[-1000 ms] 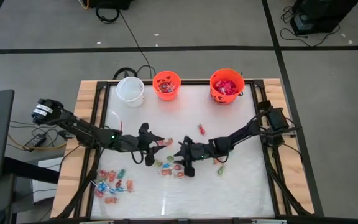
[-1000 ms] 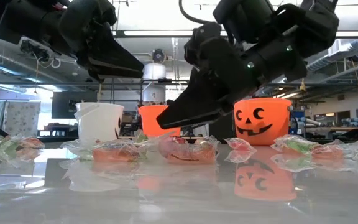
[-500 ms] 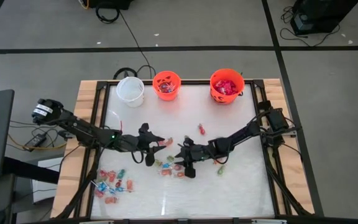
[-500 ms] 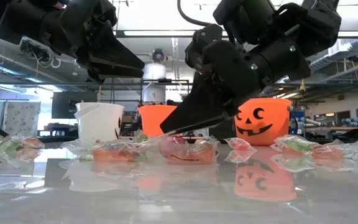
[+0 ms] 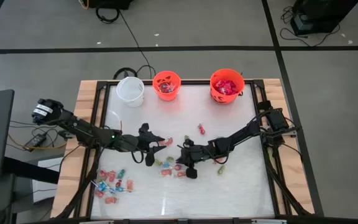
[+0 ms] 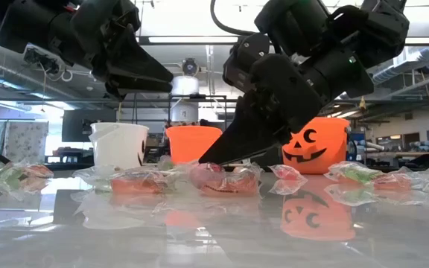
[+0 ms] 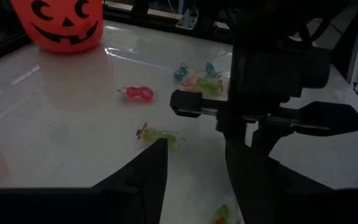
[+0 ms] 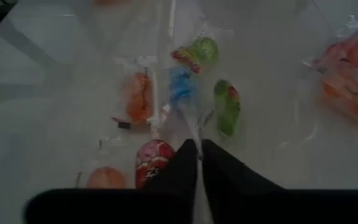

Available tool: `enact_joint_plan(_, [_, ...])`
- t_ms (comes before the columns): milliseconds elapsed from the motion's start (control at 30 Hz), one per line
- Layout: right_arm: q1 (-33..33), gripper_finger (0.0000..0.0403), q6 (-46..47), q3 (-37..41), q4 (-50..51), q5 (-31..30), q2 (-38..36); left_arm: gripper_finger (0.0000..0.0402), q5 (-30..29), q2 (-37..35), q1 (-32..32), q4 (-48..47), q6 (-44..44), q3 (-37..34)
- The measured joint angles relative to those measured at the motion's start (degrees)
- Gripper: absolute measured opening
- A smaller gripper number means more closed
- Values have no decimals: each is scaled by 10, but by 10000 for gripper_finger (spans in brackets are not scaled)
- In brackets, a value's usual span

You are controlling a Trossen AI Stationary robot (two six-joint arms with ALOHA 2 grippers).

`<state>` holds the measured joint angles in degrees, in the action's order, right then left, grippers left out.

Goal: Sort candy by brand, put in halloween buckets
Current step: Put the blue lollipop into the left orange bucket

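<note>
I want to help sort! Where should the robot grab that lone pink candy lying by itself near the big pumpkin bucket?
Probably across the pink candy's fat middle, coming straight down from above. It lies flat on the table with open space all round, and its twisted wrapper ends look thin and slippery. The left hand is open and hangs close by.

- An orange jack-o'-lantern bucket [image 7: 66, 25] stands far off on the white surface [image 7: 55, 118].
- A pink candy [image 7: 138, 93] and a green candy [image 7: 161, 135] lie apart.
- The right arm's claw [image 7: 272, 118] looms dark beside a cluster of sweets [image 7: 197, 76].
</note>
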<state>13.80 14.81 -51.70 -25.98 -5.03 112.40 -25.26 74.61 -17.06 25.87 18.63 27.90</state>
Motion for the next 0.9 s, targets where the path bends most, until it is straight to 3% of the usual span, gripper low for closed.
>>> enact_joint_plan(100, [0, 10, -3, 0, -1, 16, 0, 168, 0, 0, 0, -1, 9, 0])
enact_joint_plan(267, [-3, 23, 0, 0, 0, 21, -18, 168, 0, 0, 0, 0, 16, 0])
enact_joint_plan(500, [-4, 7, -12, 0, 16, 20, -74, 168, -4, 0, 0, 15, 13, 0])
enact_joint_plan(900, [-12, 9, -64, 0, 163, -107, -197, 168, -7, -12, -29, 62, -19, 0])
